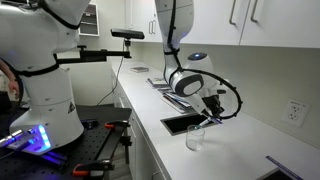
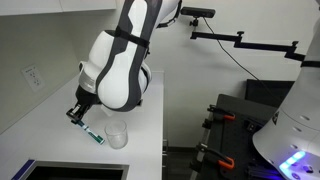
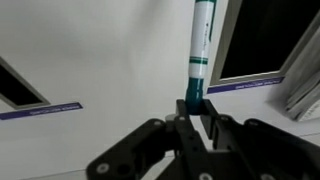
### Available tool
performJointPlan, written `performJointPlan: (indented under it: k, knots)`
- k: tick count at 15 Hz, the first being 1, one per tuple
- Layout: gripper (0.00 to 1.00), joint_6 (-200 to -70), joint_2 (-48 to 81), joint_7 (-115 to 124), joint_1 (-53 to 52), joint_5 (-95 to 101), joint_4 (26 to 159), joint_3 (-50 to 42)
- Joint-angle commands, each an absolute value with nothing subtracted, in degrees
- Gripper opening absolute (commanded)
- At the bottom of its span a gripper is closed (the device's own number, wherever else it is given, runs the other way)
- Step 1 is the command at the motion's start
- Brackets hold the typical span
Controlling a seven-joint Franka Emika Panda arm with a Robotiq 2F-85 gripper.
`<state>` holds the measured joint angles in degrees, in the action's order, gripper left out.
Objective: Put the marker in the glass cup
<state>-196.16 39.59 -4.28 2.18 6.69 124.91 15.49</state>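
White countertop [image 2: 145, 128] below wall cabinets. Marker [image 3: 201, 40] is clamped by one end in the closed gripper [image 3: 195, 108]. Its long axis runs straight out from the fingers and is slanted down toward the counter. Glass cup [image 2: 117, 133] is seen upright just beside the marker's free tip, not beneath it. A sideways shift over the rim is judged necessary.

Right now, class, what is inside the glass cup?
Nothing shows through the clear cup; it looks empty. The marker is outside, beside it, clamped in the gripper. Its base is too small to judge.
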Motion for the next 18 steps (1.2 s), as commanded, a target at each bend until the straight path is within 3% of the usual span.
performJointPlan:
  k: [1,18]
  knots:
    - [0.05,-199.6,36.9,-3.3,3.9,9.2,128.1,16.1]
    - [0.05,-198.0,29.3,-2.7,6.1,9.6,134.8,14.3]
